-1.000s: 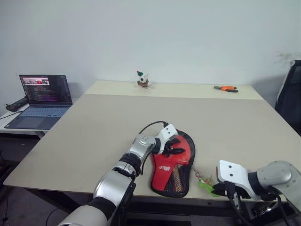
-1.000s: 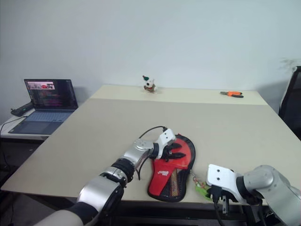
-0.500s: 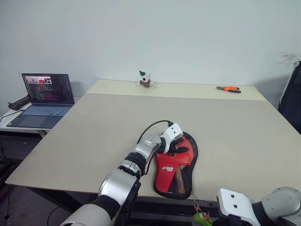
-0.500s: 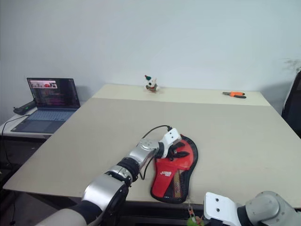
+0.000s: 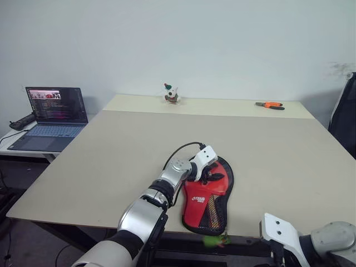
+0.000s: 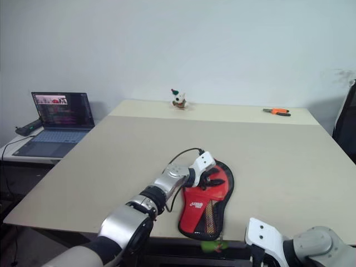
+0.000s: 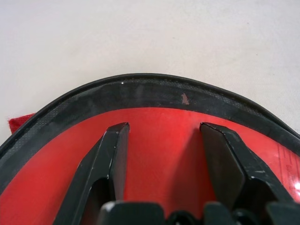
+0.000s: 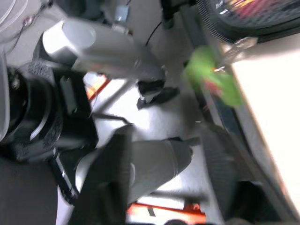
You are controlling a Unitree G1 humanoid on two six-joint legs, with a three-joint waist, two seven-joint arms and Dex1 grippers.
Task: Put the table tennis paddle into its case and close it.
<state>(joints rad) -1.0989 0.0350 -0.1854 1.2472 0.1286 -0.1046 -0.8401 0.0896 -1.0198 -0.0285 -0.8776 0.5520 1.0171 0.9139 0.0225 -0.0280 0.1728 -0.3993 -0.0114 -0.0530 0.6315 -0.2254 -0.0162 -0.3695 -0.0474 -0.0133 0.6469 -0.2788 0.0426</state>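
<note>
The case (image 5: 207, 196) lies flat near the table's front edge, red face with white logo and mesh patch up, black rim around it. My left gripper (image 5: 210, 173) rests on its round end. In the left wrist view the gripper (image 7: 161, 126) is open, both fingers (image 7: 112, 150) spread flat on the case's red face (image 7: 164, 154). The green zipper tag (image 5: 216, 241) hangs loose below the table edge. My right gripper (image 8: 164, 136) is low off the table's front right, open and empty, the tag (image 8: 211, 77) apart from it. The table tennis paddle is hidden.
A laptop (image 5: 53, 111) sits on a side table at the left. At the table's far side stand a small figurine (image 5: 170, 93) and orange-handled pliers (image 5: 270, 104). A dark chair (image 5: 345, 111) is at the right. The table's front edge (image 5: 83, 222) runs close by.
My right gripper drew the green tag back past the table's front edge, then opened and let it go; the tag now dangles. The left gripper stayed on the case.
</note>
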